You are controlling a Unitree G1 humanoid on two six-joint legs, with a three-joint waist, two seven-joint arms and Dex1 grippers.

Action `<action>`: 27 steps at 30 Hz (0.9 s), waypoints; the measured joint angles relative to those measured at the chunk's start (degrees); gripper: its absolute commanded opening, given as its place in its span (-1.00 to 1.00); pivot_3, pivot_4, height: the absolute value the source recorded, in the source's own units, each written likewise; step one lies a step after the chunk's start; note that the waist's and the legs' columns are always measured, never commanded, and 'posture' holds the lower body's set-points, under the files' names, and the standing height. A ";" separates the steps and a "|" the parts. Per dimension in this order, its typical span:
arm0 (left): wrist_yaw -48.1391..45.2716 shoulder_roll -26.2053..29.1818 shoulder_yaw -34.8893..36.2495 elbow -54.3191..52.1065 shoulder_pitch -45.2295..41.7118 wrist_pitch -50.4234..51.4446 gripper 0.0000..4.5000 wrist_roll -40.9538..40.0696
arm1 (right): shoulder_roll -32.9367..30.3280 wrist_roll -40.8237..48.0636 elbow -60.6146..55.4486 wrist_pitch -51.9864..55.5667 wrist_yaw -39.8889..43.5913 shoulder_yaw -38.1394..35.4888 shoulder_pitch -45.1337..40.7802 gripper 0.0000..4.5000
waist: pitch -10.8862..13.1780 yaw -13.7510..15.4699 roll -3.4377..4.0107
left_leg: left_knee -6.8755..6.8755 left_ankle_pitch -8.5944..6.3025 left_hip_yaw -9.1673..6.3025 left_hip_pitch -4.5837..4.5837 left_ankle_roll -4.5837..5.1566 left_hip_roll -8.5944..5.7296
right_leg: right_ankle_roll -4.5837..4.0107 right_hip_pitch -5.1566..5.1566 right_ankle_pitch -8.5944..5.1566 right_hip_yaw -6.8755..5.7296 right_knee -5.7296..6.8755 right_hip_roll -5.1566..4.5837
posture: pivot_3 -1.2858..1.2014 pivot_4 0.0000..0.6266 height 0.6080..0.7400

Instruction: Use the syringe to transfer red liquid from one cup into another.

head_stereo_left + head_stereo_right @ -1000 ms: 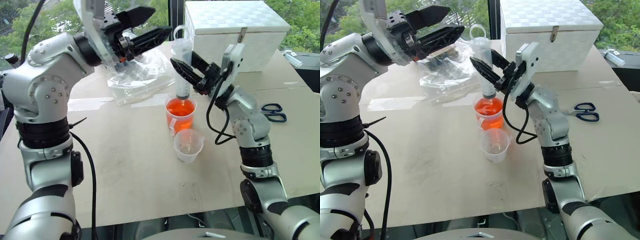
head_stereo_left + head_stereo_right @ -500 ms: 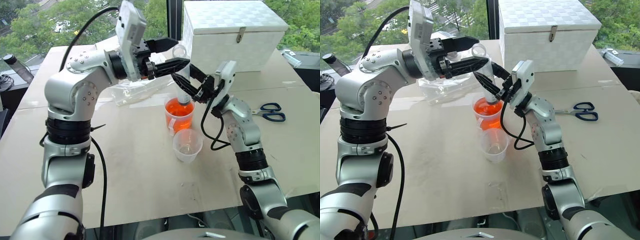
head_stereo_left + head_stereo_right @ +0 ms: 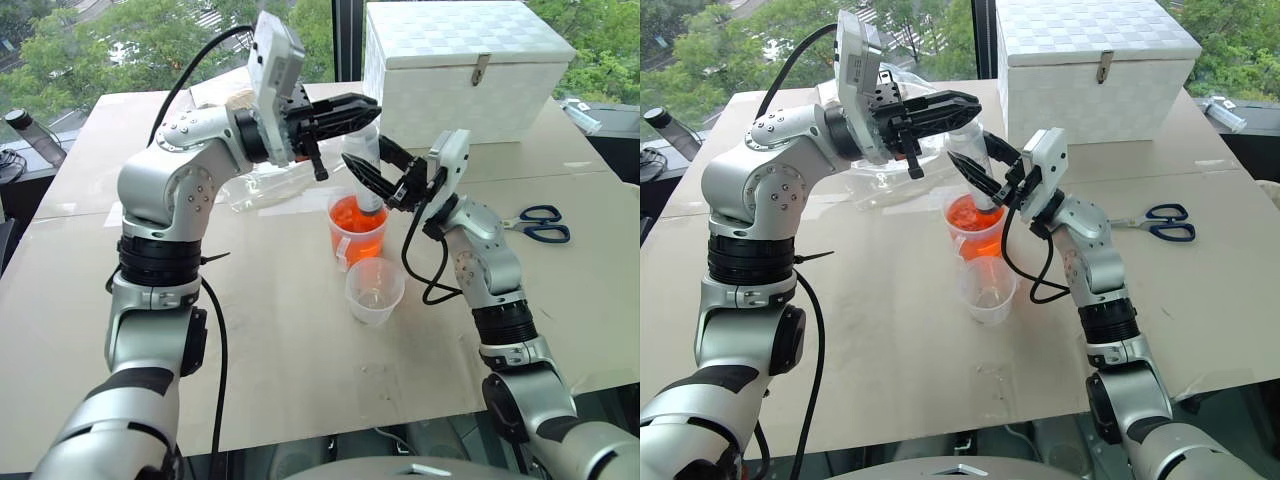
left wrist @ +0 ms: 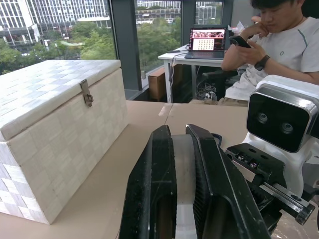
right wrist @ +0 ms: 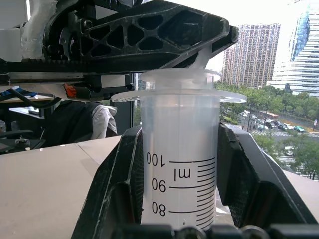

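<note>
The large clear plastic syringe with printed graduation marks stands upright with its lower end in the taller clear cup of translucent orange-red liquid. The right gripper has its jaws pinching the barrel just below the wide flange. The left gripper reaches in level from the left, jaws pressed together on the plunger top (a pale strip shows between them in the left wrist view). The shorter colourless cup sits just in front, touching or nearly so. Open brown worktop spreads toward the near edge; blue-handled scissors lie well apart, right.
</note>
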 measured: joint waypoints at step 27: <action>-0.99 1.45 -0.13 -1.20 -5.21 4.49 -0.99 0.45 | 1.29 0.63 -3.17 0.16 -1.56 0.32 1.98 -0.33 | 0.00 0.02 0.00 | 0.00 0.00 -0.01 0.00 0.00 0.00 | 0.00 0.00 0.00 0.05 0.00 0.01 | 0.03 -0.52 1.00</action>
